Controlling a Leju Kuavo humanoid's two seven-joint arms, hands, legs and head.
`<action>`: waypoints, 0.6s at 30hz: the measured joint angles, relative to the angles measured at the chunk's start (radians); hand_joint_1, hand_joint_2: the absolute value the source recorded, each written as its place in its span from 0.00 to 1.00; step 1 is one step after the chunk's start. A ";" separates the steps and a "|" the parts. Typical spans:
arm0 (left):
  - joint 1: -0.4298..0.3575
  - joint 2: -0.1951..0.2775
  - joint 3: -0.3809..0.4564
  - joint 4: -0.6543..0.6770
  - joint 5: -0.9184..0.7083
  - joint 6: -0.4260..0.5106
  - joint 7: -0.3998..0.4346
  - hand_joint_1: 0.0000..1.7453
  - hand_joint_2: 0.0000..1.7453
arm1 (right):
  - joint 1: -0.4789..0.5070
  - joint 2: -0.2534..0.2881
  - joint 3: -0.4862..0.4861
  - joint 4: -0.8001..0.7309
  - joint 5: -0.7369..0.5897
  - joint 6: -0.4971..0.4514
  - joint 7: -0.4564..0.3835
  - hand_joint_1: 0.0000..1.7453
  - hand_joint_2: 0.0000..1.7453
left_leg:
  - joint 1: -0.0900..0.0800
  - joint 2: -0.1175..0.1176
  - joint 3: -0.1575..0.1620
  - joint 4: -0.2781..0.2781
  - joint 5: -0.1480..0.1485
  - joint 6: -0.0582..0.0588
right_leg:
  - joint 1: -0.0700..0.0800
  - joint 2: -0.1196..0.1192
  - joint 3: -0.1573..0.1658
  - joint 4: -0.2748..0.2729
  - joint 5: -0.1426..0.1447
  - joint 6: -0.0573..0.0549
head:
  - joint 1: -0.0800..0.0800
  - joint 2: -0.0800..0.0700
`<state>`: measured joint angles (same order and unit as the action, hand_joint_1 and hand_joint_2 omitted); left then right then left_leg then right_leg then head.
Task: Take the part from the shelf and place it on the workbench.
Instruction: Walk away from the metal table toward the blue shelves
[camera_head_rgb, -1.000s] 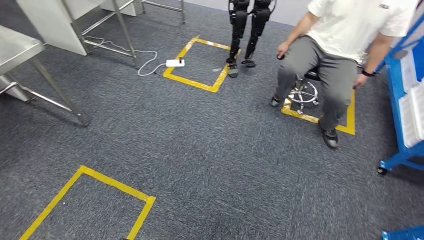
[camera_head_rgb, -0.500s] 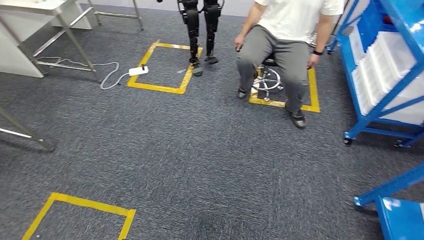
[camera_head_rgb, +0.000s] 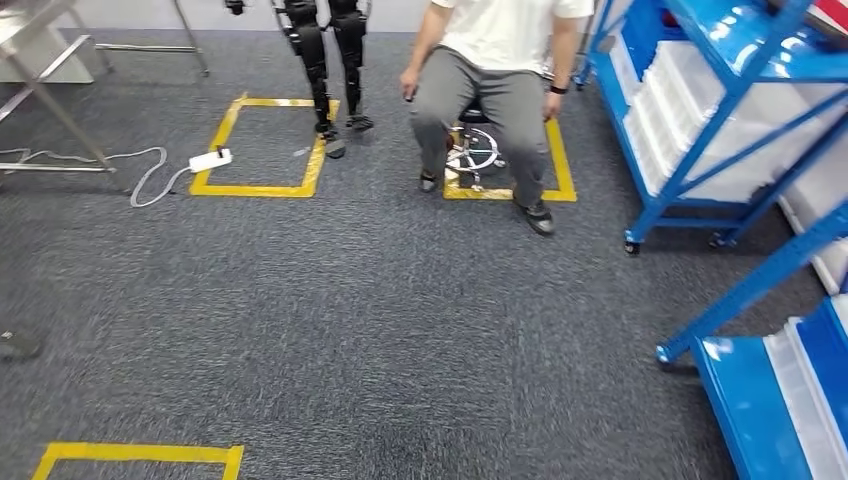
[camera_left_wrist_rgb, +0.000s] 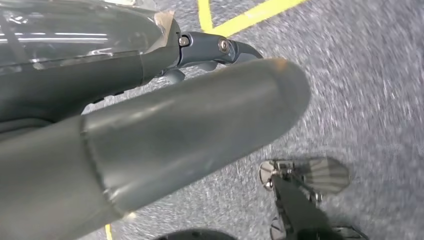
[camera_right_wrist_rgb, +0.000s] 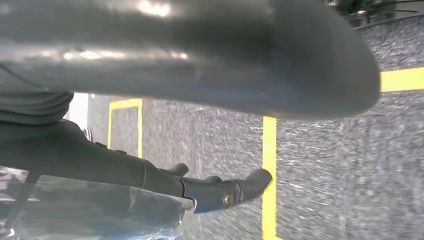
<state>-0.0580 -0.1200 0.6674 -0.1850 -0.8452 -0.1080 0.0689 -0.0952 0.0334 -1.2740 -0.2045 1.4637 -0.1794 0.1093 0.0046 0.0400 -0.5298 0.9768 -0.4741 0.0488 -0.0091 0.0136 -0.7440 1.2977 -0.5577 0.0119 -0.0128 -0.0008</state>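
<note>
Grey carpet (camera_head_rgb: 380, 330) spreads out below me, marked with squares of yellow tape (camera_head_rgb: 258, 148). Blue shelving (camera_head_rgb: 715, 130) stands along my right side, its tiers loaded with white trays (camera_head_rgb: 690, 95), and a nearer blue shelf (camera_head_rgb: 770, 400) juts in at the lower right corner. I cannot make out which item on those shelves is the part I am meant to fetch.

A person (camera_head_rgb: 500, 70) in a white top and grey trousers sits on a wheeled stool (camera_head_rgb: 472, 152) just beside the shelving, feet on a taped square. Next to them, the dark legs of another robot (camera_head_rgb: 325, 60) stand at the edge of a second taped square, and a white power strip (camera_head_rgb: 210, 159) with its cable lies on the carpet near that square's other side. Metal legs of a worktop (camera_head_rgb: 55, 100) show at the far left.

My left hand (camera_left_wrist_rgb: 150, 125) hangs over the carpet, thumb thick in the foreground and darker fingers (camera_left_wrist_rgb: 215, 49) stretched out straight, grasping nothing. My right hand (camera_right_wrist_rgb: 190, 100) hangs the same way, fingers (camera_right_wrist_rgb: 225, 192) extended and apart from the thumb, nothing in it.
</note>
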 joint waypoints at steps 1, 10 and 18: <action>0.000 0.000 0.000 0.000 -0.001 0.000 0.000 0.00 0.00 | 0.001 0.000 0.000 0.000 0.000 0.000 0.000 0.00 0.00 | 0.002 0.015 0.000 0.001 -0.001 -0.003 | -0.008 -0.004 0.003 -0.002 0.005 0.012 | 0.000 0.000; -0.004 0.005 0.000 -0.001 -0.002 0.000 0.003 0.00 0.00 | -0.001 0.007 0.000 0.001 -0.002 0.000 -0.006 0.00 0.00 | 0.018 0.072 0.018 0.035 -0.053 -0.061 | -0.025 -0.057 0.154 -0.261 0.090 0.012 | -0.007 0.000; 0.002 0.002 0.000 -0.001 -0.002 0.000 0.004 0.00 0.00 | 0.001 0.004 0.000 0.001 -0.002 0.000 -0.006 0.00 0.00 | 0.004 -0.051 -0.114 0.262 -0.124 -0.021 | 0.008 0.056 0.153 -0.262 0.099 -0.024 | -0.015 0.000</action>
<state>-0.0561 -0.1181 0.6672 -0.1858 -0.8469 -0.1080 0.0732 -0.0946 0.0373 -1.2740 -0.2039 1.4618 -0.1793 0.1034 0.0088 -0.0114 -0.6434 1.2384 -0.5984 0.0282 -0.0007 0.0692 -0.5909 1.0352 -0.4585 -0.0117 -0.0277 -0.0008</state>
